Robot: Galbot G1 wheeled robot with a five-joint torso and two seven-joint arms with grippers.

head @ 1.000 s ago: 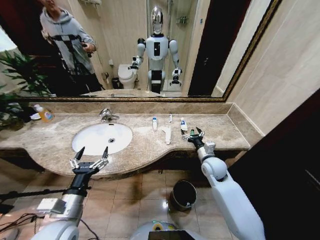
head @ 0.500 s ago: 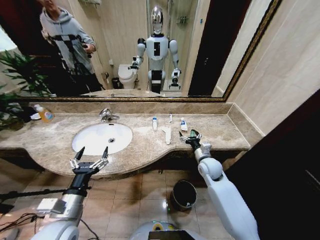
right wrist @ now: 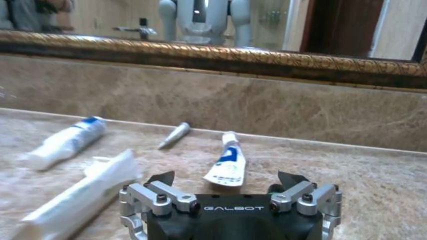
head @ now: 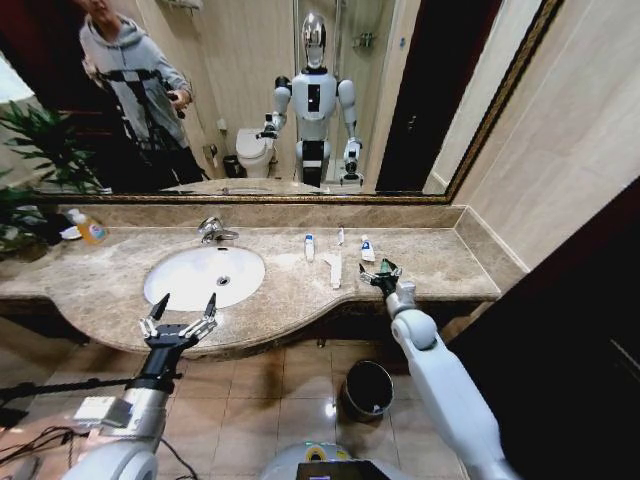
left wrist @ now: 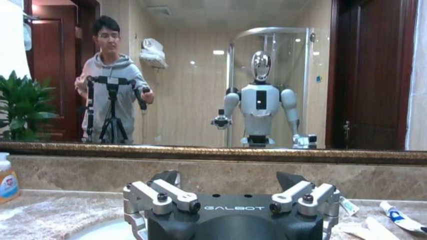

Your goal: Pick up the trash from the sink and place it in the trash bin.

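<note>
Where the beige-brown marble counter (head: 290, 290) curves outward at centre frame, the white oval sink (head: 205, 275) lies left of centre, its chrome faucet (head: 212, 230) just behind it. Trash is scattered on the polished stone right of the basin: a white blue-marked tube (head: 309, 247), a flat white packet (head: 333, 268), a thin stick (head: 341, 236) and a second tube (head: 367, 249) near the backsplash. The right gripper (head: 382, 273) sits low over the counter just in front of that second tube, fingers spread, a small green bottle (right wrist: 274, 188) partly visible between them; whether they touch it cannot be told. The left gripper (head: 180, 318) hovers at the counter's front edge, lower left, fingers wide apart and empty. On the glossy tiled floor at lower centre, well apart from the counter's items, stands the round dark bin (head: 368, 389), shiny-rimmed, with open floor around it.
</note>
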